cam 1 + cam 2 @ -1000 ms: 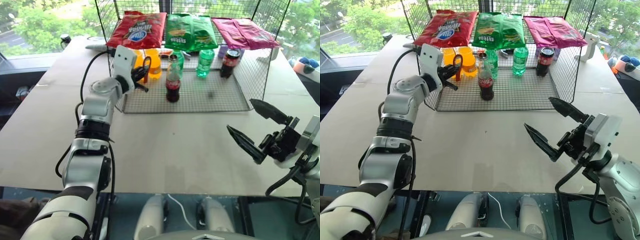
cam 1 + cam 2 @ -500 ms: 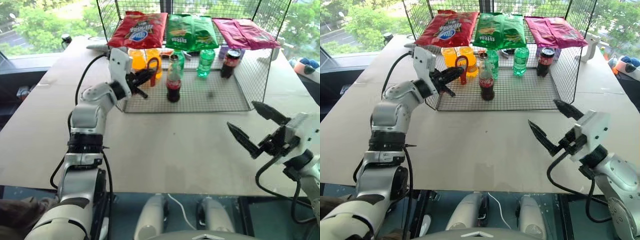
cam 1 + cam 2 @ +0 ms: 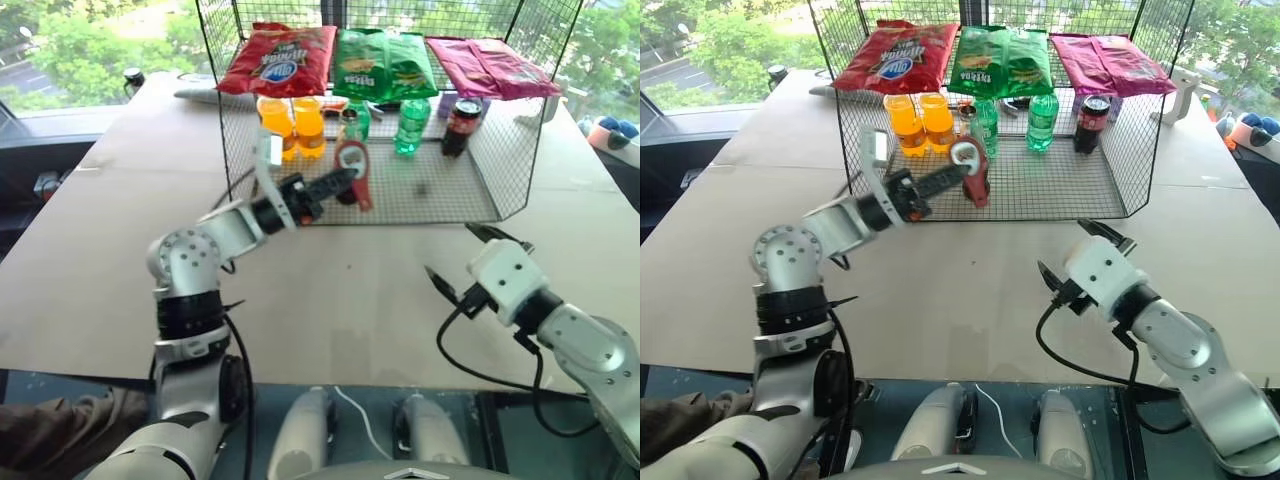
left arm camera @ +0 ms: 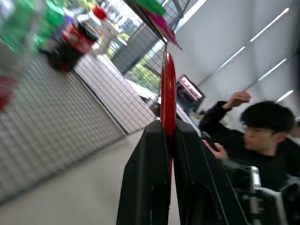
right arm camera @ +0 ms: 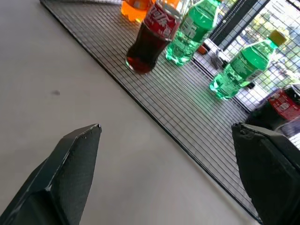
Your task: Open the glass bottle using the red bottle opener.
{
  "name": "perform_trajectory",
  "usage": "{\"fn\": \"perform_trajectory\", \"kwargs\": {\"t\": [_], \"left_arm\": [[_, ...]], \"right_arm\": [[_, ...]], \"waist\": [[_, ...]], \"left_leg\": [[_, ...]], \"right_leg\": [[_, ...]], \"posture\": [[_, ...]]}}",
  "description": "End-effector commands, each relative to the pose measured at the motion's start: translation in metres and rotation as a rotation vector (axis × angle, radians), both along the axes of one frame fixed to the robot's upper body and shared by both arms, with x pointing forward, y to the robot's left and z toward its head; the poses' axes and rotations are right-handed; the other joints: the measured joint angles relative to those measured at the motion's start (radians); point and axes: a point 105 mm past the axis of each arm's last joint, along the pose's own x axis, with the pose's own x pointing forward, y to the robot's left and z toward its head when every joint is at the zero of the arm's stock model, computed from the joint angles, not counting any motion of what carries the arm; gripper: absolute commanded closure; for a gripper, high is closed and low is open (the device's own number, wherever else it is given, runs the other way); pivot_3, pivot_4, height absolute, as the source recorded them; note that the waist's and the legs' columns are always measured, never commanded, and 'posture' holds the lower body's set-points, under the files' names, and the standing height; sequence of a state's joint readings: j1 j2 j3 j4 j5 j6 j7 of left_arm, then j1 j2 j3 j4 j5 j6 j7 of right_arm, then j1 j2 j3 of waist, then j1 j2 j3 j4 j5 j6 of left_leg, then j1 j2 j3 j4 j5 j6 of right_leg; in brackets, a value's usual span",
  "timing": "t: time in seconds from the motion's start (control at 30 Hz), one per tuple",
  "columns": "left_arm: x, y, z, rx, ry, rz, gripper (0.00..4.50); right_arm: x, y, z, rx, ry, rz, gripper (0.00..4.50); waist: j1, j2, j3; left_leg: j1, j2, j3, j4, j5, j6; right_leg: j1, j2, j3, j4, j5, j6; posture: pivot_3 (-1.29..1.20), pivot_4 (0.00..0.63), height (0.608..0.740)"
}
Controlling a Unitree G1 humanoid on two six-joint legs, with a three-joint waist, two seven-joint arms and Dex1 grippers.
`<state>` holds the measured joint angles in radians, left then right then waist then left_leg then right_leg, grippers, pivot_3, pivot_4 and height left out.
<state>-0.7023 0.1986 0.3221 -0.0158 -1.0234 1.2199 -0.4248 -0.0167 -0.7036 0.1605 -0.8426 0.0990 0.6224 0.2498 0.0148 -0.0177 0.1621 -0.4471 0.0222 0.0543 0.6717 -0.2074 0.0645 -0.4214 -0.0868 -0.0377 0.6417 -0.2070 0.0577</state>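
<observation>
While clamped on the red bottle opener (image 3: 355, 170), left end effector (image 3: 345, 182) over pale table (image 3: 330, 290); right end effector (image 5: 164, 173) apart.

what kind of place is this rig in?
Probably an indoor lab or office demo space: a white table beside big windows onto trees, a wire rack with snack bags, and a seated person.

head stereo pair looks fwd & down over the table (image 3: 90, 250) toward the wire rack (image 3: 400, 190), mid-range; both eyes share nearly the same scene. left wrist cam sits close behind its fingers (image 4: 145, 183), facing level across the rack. right wrist cam looks low over table & rack mesh, near.
</observation>
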Motion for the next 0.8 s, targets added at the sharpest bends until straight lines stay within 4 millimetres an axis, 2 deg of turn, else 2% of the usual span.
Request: {"fn": "perform_trajectory", "kwargs": {"t": [0.03,0.2,0.4,0.53,0.67,0.8], "left_arm": [[-0.004,-0.020,0.010,-0.055,0.040,-0.058,4.48],[0.009,-0.055,0.009,-0.121,0.136,-0.059,4.48],[0.027,-0.088,-0.003,-0.170,0.257,-0.019,4.48],[0.041,-0.100,-0.013,-0.183,0.324,0.069,4.48],[0.045,-0.110,-0.016,-0.198,0.349,0.117,4.48],[0.053,-0.111,-0.015,-0.244,0.371,0.184,4.48]], "right_arm": [[0.008,0.003,0.006,0.023,-0.012,-0.049,0.00],[0.033,0.000,0.021,0.025,-0.053,-0.207,0.00],[0.046,0.008,0.043,-0.040,-0.081,-0.319,0.00],[0.051,0.008,0.045,-0.114,-0.071,-0.406,0.00],[0.059,0.013,0.044,-0.173,-0.077,-0.461,0.00],[0.071,0.020,0.029,-0.263,-0.076,-0.478,0.00]], "waist": [[0.000,0.000,0.000],[0.000,0.000,0.000],[0.000,0.000,0.000],[-0.001,0.000,0.000],[-0.001,0.000,0.000],[0.000,0.000,0.000]], "left_leg": [[0.000,0.000,-0.001,0.000,0.000,0.000],[0.000,-0.001,-0.001,0.000,0.000,0.000],[-0.001,-0.003,-0.002,-0.001,0.000,0.000],[-0.001,-0.003,-0.002,-0.001,0.000,0.000],[-0.002,-0.003,-0.002,-0.001,0.000,0.000],[-0.002,-0.004,-0.002,-0.001,0.000,0.000]], "right_leg": [[0.000,0.001,0.000,0.000,0.000,0.000],[0.000,0.002,-0.001,0.001,0.001,-0.001],[0.000,0.001,-0.001,0.000,0.002,-0.004],[-0.001,0.002,-0.001,0.000,0.002,-0.004],[-0.002,0.001,-0.001,0.000,0.002,-0.004],[-0.002,0.001,-0.001,0.000,0.002,-0.004]], "posture": [[0.00,0.150,0.740],[0.00,0.150,0.740],[0.00,0.150,0.740],[0.00,0.150,0.740],[0.00,0.150,0.740],[0.00,0.150,0.740]]}}
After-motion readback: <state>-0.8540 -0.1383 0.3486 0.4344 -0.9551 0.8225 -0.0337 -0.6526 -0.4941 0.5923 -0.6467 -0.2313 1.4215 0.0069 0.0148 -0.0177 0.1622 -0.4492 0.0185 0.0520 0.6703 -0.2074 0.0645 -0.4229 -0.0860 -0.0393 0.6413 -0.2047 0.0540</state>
